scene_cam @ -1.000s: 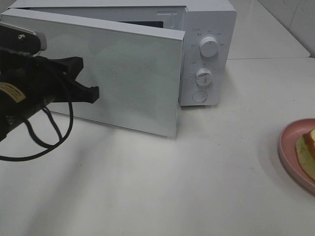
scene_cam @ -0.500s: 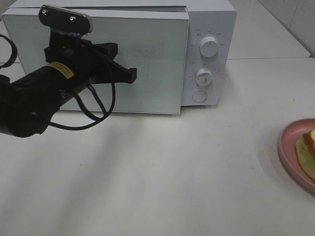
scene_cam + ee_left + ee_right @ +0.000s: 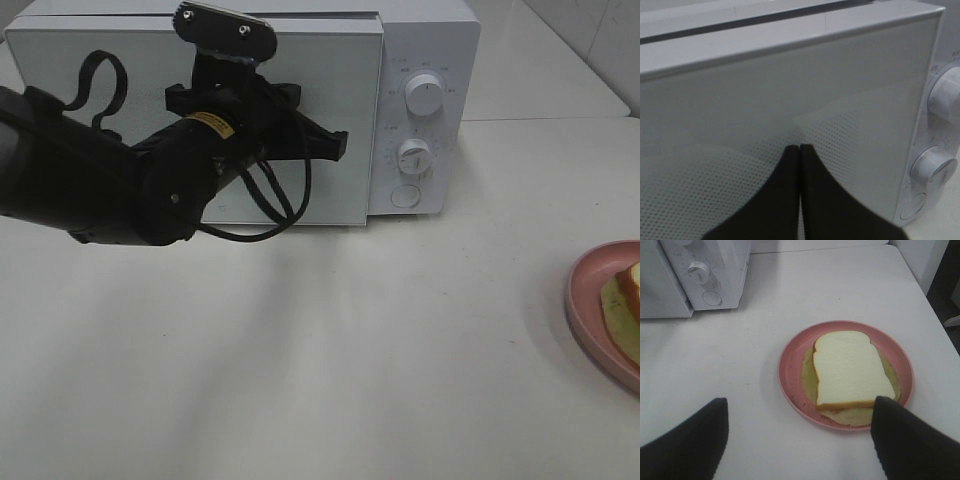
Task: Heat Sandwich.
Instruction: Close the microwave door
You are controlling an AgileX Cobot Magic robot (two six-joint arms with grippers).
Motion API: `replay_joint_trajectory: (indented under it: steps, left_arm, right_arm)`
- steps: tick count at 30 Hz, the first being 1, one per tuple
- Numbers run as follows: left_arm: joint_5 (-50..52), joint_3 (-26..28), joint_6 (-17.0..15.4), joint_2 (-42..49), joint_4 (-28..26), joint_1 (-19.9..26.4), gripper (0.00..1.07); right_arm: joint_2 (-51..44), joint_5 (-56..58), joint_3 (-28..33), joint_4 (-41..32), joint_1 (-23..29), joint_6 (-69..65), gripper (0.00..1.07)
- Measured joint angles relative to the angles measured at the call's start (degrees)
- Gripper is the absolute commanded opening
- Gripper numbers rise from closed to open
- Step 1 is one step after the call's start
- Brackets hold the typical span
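Left pincer (image 3: 799, 165) is pressed together right at the microwave (image 3: 420, 60) door. Right pincer (image 3: 799, 440) is spread wide, hanging over the sandwich (image 3: 850, 371) on its pink plate (image 3: 790, 371) at 3 o'clock on the table (image 3: 400, 380).

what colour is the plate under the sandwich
Pink. The plate shows best in the right wrist view, with the sandwich lying on it.

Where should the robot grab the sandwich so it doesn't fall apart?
Probably from above, across the two long crust sides of the sandwich. It lies flat on the pink plate, so the raised rim blocks a low sideways approach. The open right gripper hangs over it. Pinching low should hold the bread and filling together.
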State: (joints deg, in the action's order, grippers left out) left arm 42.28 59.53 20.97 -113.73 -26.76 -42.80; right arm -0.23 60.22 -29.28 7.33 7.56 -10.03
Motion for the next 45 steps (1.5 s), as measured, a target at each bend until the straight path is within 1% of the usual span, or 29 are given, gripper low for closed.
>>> replay_joint_trajectory:
  steps: [4,5,8,9,10,13,16,20,35,39,42,43,45]
  left_arm:
    - [-1.1,2.1,0.2,-1.0,-1.3,-0.1,0.0]
    - [-2.6,3.7,0.9,-1.6,-1.9,-0.2,0.0]
    - [-3.6,5.5,3.0,-2.7,-3.2,-0.6,0.0]
    - [-3.8,6.8,4.4,-3.5,-4.3,-0.5,0.0]
    - [-3.8,6.8,4.4,-3.5,-4.3,-0.5,0.0]
    - [-5.0,8.1,6.2,-3.9,-5.4,-1.0,0.0]
    - [-6.0,8.8,6.9,-4.0,-6.5,-1.1,0.0]
    - [-6.4,8.9,7.4,-4.0,-6.7,-1.1,0.0]
    - [-6.7,8.9,7.4,-3.9,-6.8,-1.1,0.0]
    - [-6.5,7.2,7.5,-2.6,-8.0,-1.2,0.0]
    - [-4.9,4.6,7.6,-0.7,-9.8,-1.1,0.0]
    - [-4.9,4.6,7.6,-0.7,-9.8,-1.1,0.0]
    - [-4.8,2.7,7.6,0.9,-10.5,-1.1,0.0]
  right_arm:
    - [0.0,0.0,0.0,0.0,0.0,0.0,0.76]
    - [0.0,0.0,0.0,-0.1,0.0,0.0,0.76]
    - [0.0,0.0,0.0,-0.1,0.0,0.0,0.76]
    - [0.0,0.0,0.0,-0.1,0.0,0.0,0.76]
    - [0.0,0.0,0.0,-0.1,0.0,0.0,0.76]
    - [0.0,0.0,0.0,-0.1,0.0,0.0,0.76]
    - [0.0,0.0,0.0,-0.1,0.0,0.0,0.76]
    - [0.0,0.0,0.0,-0.1,0.0,0.0,0.76]
    - [0.0,0.0,0.0,-0.1,0.0,0.0,0.76]
    - [0.0,0.0,0.0,-0.1,0.0,0.0,0.76]
    - [0.0,0.0,0.0,-0.1,0.0,0.0,0.76]
    - [0.0,0.0,0.0,-0.1,0.0,0.0,0.76]
    - [0.0,0.0,0.0,-0.1,0.0,0.0,0.76]
